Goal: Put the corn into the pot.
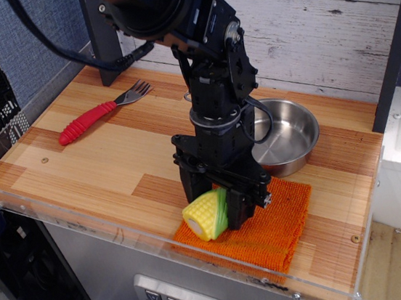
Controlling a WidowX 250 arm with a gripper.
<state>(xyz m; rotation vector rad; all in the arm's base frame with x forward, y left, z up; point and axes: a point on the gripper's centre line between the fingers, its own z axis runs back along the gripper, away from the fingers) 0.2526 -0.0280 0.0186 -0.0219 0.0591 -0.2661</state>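
Note:
The corn (203,215) lies on an orange cloth (282,217) near the table's front edge, with its yellow kernel end pointing front-left and its green husk end toward the arm. My gripper (218,200) is down over the husk end, one black finger on each side of it, closed against the corn. The corn still touches the cloth. The pot (295,132), a shiny steel pan, stands empty just behind and to the right of the cloth, partly hidden by the arm.
A fork with a red handle (94,118) lies at the back left of the wooden table (92,163). A clear acrylic lip runs along the front edge (123,236). A white plank wall stands behind.

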